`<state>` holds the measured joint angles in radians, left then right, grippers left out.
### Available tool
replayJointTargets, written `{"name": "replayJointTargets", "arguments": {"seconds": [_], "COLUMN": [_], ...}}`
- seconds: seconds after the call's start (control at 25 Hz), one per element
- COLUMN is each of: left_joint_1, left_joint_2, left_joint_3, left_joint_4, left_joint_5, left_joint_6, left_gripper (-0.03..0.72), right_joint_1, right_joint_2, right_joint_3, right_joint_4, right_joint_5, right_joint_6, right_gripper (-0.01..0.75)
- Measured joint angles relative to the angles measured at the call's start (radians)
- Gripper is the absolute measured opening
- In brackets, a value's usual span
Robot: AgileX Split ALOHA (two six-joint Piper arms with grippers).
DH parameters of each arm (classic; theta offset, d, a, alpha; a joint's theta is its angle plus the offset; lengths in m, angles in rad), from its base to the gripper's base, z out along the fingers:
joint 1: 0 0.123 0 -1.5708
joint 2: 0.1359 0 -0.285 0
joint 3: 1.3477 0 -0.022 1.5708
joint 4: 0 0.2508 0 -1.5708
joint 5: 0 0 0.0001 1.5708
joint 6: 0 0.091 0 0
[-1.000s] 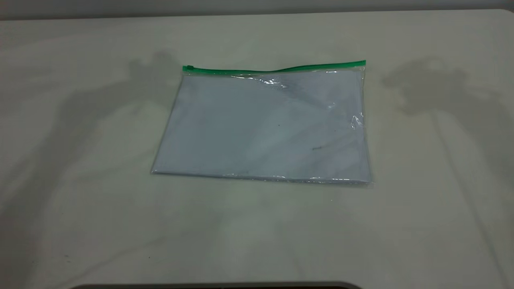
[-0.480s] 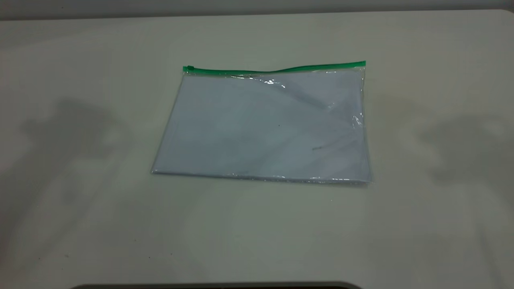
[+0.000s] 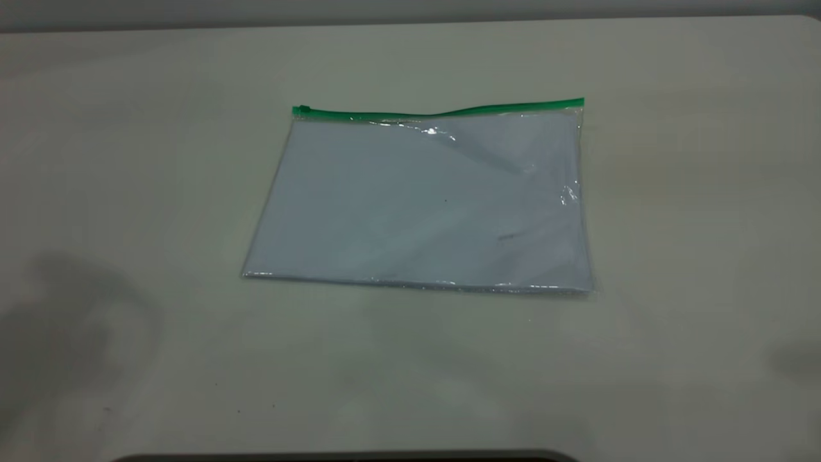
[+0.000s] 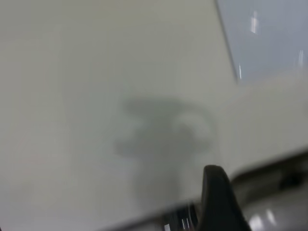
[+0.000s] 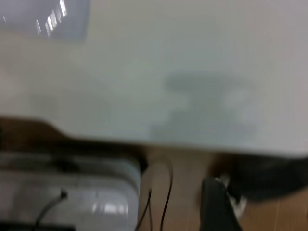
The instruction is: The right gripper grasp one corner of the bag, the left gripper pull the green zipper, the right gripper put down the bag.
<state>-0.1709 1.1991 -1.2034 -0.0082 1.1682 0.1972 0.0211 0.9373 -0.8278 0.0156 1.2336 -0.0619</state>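
**Green zipper shut, both arms pulling clear of the table**

Green along its far long edge, the bag (image 3: 420,202), a large flat clear plastic pouch with pale bluish-white sheets inside, lies flat near the middle of the pale matte table (image 3: 693,212). It has not shifted over the last second. The green zipper (image 3: 442,112), a thin bright plastic strip, carries its small slider tab (image 3: 303,110) at the far-left corner of the bag.

What has changed is the shadows: the two arm shadows that flanked the bag's far corners a second ago have slid toward the table's near-left and near-right corners. That suggests both arms are withdrawing and the task is likely finished.

Neither gripper shows in the exterior view. In each wrist view only one dark finger (image 4: 219,199) (image 5: 219,207) appears, but both the left and right fingers are apart.

Beyond the table's edge, the right wrist view shows a brownish floor (image 5: 192,192) and loose black cables (image 5: 161,197).
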Motion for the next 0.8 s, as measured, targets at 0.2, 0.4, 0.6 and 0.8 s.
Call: {"name": "replayJointTargets", "arguments": {"seconds": [0.2, 0.4, 0.6, 0.8], "left_joint_1": [0.0, 0.0, 0.0, 0.0], "left_joint_2": [-0.123, -0.278, -0.478, -0.667], "left_joint_3": [0.289, 0.511, 0.666, 0.714], "left_joint_4": [0.0, -0.001, -0.012, -0.042], "left_joint_5": [0.0, -0.005, -0.056, -0.06], "left_joint_6": [-0.031, -0.046, -0.069, -0.083], "left_gripper": [0.515, 0.515, 0.515, 0.515], "right_joint_1": [0.0, 0.002, 0.068, 0.13], "right_joint_2": [-0.206, -0.378, -0.422, -0.422], "right_joint_3": [0.251, 0.316, 0.347, 0.347], "right_joint_4": [-0.03, -0.039, -0.055, -0.057], "right_joint_5": [-0.019, -0.105, -0.128, -0.129], "right_joint_6": [0.062, 0.096, 0.121, 0.123], "right_gripper": [0.483, 0.483, 0.483, 0.483]}}
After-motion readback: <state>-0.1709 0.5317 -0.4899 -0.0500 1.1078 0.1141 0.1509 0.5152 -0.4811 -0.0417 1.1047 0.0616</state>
